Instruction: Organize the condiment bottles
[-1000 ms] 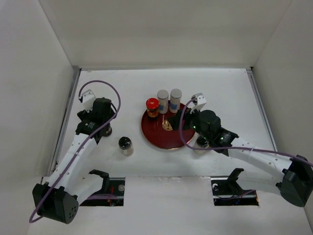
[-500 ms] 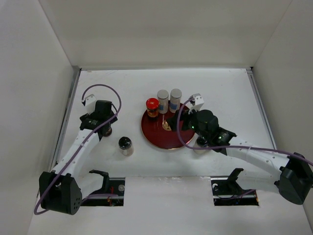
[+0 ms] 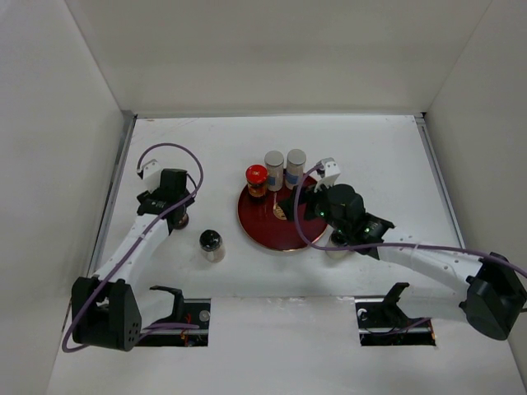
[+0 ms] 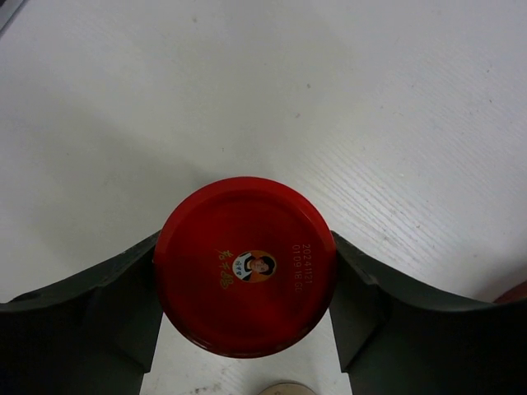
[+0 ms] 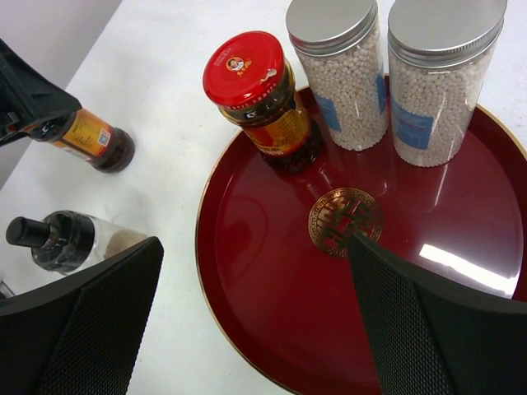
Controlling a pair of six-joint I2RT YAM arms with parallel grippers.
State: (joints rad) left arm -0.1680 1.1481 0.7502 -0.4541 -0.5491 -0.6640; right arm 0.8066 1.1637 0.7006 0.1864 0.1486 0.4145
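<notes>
Condiment bottles are partly sorted: a red-capped jar (image 5: pixel 247 82) and two silver-capped jars (image 5: pixel 338 66) stand at the tray (image 5: pixel 272 329)'s upper rim. The left gripper (image 4: pixel 244 251) clamps a red-lidded jar (image 4: pixel 247 276) at the frame's left, off the tray. A black-capped bottle (image 3: pixel 212 244) waits at lower left. The right gripper (image 5: pixel 255 243) gapes wide, empty.

A jar (image 4: pixel 245 266) is sitting on the desk (image 4: pixel 329 99) between the left tool's (image 4: pixel 245 317) fingers. Ahead of the right tool (image 5: pixel 255 346), three jars (image 5: pixel 342 74) are standing along the tray's (image 5: pixel 255 255) far rim. A bottle (image 5: pixel 66 239) is resting on the desk to its left.
</notes>
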